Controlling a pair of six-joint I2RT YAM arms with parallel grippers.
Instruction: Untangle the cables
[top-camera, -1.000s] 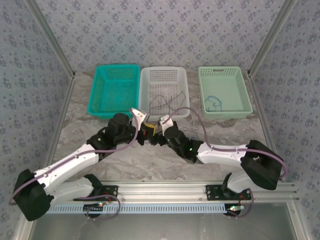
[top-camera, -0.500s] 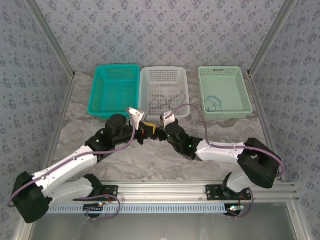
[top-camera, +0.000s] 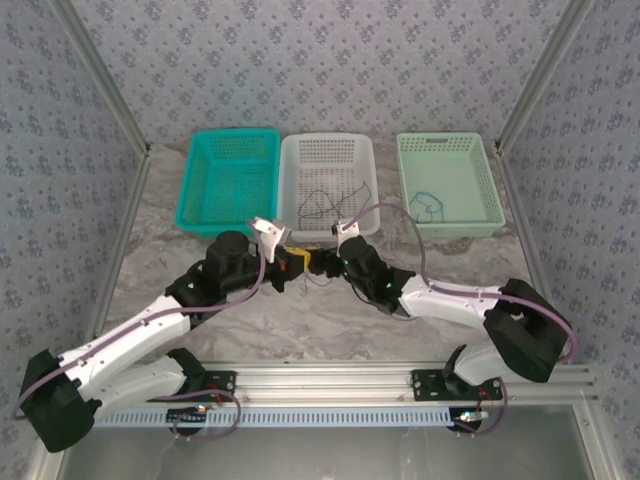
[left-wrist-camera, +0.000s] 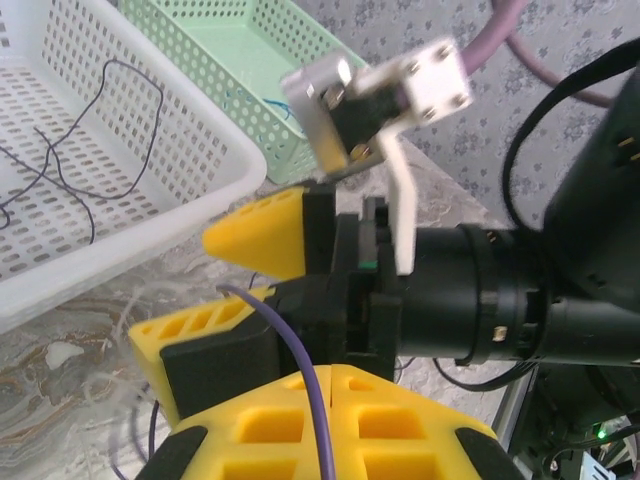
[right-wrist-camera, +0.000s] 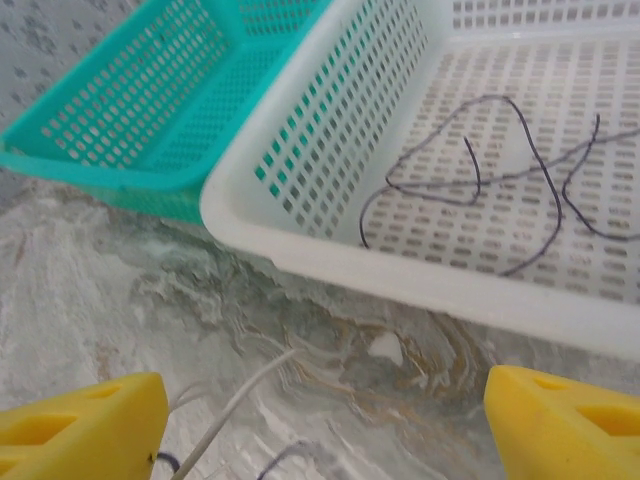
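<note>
My left gripper (left-wrist-camera: 334, 372) is shut on a thin purple-blue cable (left-wrist-camera: 300, 360) that runs up along the seam of its yellow fingers. The cable arcs toward the right gripper's yellow fingers (left-wrist-camera: 262, 232), which face mine closely. In the top view the left gripper (top-camera: 296, 260) and right gripper (top-camera: 320, 262) meet tip to tip just before the white basket (top-camera: 290, 215). My right gripper (right-wrist-camera: 320, 430) is open over the marble table, with a whitish cable (right-wrist-camera: 240, 398) and a bit of dark cable (right-wrist-camera: 288, 455) lying between its fingers.
A black cable (right-wrist-camera: 480, 170) lies loose in the white basket (right-wrist-camera: 330, 255). The teal basket (top-camera: 230, 180) stands to its left. The green basket (top-camera: 470, 225) on the right holds a blue cable (top-camera: 430, 207). The baskets' near rims are close ahead of both grippers.
The left wrist has hardly moved, and the right wrist has shifted slightly right, away from the left one. The right jaws have narrowed a little but stay open. The left gripper stays shut.
</note>
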